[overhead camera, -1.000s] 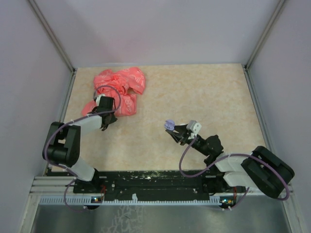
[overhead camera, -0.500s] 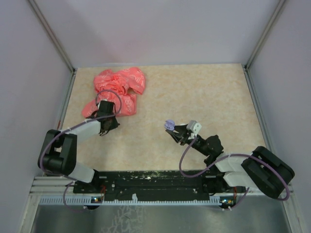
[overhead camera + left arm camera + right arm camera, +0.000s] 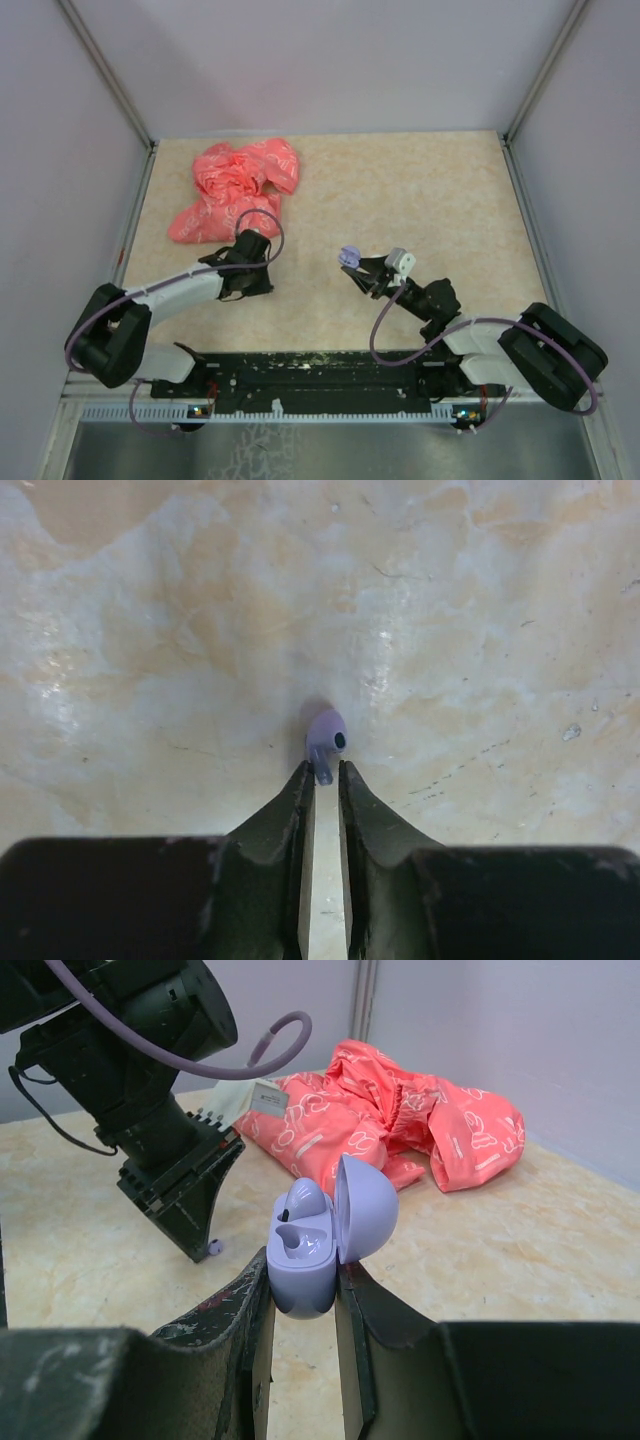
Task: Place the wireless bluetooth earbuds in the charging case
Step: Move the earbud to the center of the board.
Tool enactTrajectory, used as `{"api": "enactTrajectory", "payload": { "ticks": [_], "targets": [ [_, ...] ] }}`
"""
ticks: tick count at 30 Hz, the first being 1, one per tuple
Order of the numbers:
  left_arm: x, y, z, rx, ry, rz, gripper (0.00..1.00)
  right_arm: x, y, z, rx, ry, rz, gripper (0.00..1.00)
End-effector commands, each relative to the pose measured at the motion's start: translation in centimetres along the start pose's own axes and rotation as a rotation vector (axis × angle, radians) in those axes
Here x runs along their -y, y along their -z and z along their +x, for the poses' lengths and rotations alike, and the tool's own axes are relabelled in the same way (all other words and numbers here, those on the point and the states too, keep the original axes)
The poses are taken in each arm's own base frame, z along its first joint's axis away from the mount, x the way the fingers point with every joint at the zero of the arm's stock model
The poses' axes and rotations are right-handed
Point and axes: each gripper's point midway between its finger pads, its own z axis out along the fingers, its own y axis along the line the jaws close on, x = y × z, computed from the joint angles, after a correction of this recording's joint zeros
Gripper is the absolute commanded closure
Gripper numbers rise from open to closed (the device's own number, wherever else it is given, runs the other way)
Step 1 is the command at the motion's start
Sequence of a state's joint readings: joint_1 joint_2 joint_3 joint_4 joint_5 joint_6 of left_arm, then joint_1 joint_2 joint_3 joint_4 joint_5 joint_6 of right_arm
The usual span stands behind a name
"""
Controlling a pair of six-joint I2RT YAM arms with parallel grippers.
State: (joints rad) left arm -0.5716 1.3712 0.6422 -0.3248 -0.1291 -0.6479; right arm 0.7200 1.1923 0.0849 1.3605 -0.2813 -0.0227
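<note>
Pickup step: the left pincer (image 3: 322, 775) is slightly open at the stem of a purple earbud (image 3: 326, 735) on the counter (image 3: 150, 630); next it likely must pinch it and lift it into the open case (image 3: 320, 1230) gripped in the right pincer (image 3: 303, 1290).

Lilac earbud (image 3: 326, 736), lilac charging case (image 3: 305, 1260)

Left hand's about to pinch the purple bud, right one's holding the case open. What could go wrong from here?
The left hand is about to pinch only the stem end of the earbud at its fingertips; it may twist or slip out when carried.
The charging case in the right hand seems to have one pocket filled already; aiming there would jam.
Its open lid stands right beside the pockets and could be knocked.
</note>
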Motion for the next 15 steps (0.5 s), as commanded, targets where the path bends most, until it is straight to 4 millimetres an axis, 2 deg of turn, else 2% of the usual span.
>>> {"api": "enactTrajectory", "payload": {
  "ticks": [1, 7, 11, 15],
  "targets": [
    [-0.5, 0.5, 2.4, -0.078, -0.003, -0.035, 0.76, -0.1, -0.5, -2.5, 0.084, 0.013, -0.004, 1.00],
    [0.0, 1.2, -0.5, 0.000, -0.038, -0.064, 0.57, 0.0, -0.5, -2.5, 0.084, 0.014, -0.003, 1.00],
    [-0.5, 1.1, -1.8, 0.035, -0.072, -0.110, 0.54, -0.1, -0.6, -2.4, 0.082, 0.014, -0.003, 1.00],
    [0.3, 0.6, -2.2, 0.021, -0.092, -0.102, 0.55, -0.1, -0.6, -2.3, 0.080, 0.012, -0.005, 1.00]
  ]
}}
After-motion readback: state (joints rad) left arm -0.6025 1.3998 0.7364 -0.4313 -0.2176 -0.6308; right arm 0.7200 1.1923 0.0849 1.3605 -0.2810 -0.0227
